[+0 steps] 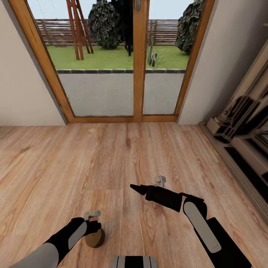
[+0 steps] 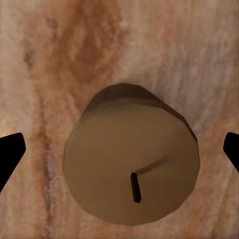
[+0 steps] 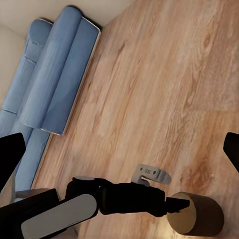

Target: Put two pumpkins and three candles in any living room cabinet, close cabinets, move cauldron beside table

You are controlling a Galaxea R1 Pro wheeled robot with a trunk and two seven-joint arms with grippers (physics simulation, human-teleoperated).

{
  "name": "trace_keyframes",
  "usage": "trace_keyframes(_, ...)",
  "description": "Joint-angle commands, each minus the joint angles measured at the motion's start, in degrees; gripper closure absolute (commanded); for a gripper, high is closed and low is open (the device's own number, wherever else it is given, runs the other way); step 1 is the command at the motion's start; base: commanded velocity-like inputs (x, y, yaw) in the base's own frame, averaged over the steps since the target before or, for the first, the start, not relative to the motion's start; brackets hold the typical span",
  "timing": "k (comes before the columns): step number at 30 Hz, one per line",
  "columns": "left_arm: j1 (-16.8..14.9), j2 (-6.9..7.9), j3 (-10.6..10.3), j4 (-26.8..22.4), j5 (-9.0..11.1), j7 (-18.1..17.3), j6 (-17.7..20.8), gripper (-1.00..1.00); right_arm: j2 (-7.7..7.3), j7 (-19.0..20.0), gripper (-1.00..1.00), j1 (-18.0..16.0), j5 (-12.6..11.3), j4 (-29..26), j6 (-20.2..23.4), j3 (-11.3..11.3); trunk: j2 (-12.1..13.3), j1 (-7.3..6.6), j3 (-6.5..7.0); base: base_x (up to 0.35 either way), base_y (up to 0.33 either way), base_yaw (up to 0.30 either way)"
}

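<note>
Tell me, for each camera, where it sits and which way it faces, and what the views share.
Head view: on the robot's head, looking forward and down over the wood floor to a glass patio door; both arms show, the left gripper over a candle, the right gripper free.
Left wrist view: straight down on the candle, dark fingertips at both edges.
Right wrist view: across the floor toward a blue sofa; it shows the left arm.
Shared: the candle.
</note>
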Motion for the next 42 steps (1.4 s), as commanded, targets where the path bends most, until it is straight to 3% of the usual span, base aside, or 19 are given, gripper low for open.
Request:
trace_keyframes(1,0.0,0.12,-0.4,-0.2,0.6,0.5,0.1,-1.0,-0.03,0.1,-1.0,0.0,0.0,0.0,0.2,0.0,0.0,-0.01,-0.04,0.005,0.0,0.0)
trace_keyframes(6,0.0,0.24,-0.4,-0.2,0.8,0.5,0.1,-1.0,-0.03,0.1,-1.0,0.0,0.0,0.0,0.2,0.0,0.0,-0.01,-0.04,0.001,0.0,0.0)
trace_keyframes(15,0.0,0.19,-0.4,-0.2,0.8,0.5,-0.1,-1.0,-0.14,0.2,-1.0,0.0,-0.1,-0.3,0.2,0.1,-0.1,0.22,-2.04,0.0,0.0,0.0)
trace_keyframes(22,0.0,0.16,-0.4,-0.2,0.8,0.5,-0.1,-1.0,-0.12,3.5,-1.0,0.0,-1.0,-0.6,2.9,0.4,-0.2,0.4,-3.59,0.0,0.0,0.0)
trace_keyframes(27,0.0,0.05,-0.4,-0.2,0.7,0.5,-0.5,-1.0,-0.17,7.2,-1.0,0.0,-1.0,-0.6,4.3,0.3,-0.2,0.4,-3.59,0.0,0.0,0.0)
trace_keyframes(42,0.0,0.45,-0.4,-0.2,0.9,-0.7,-0.5,-1.0,-0.21,7.6,-1.0,0.0,-1.0,-0.6,4.4,0.2,-0.2,0.4,-3.59,0.0,0.0,0.0)
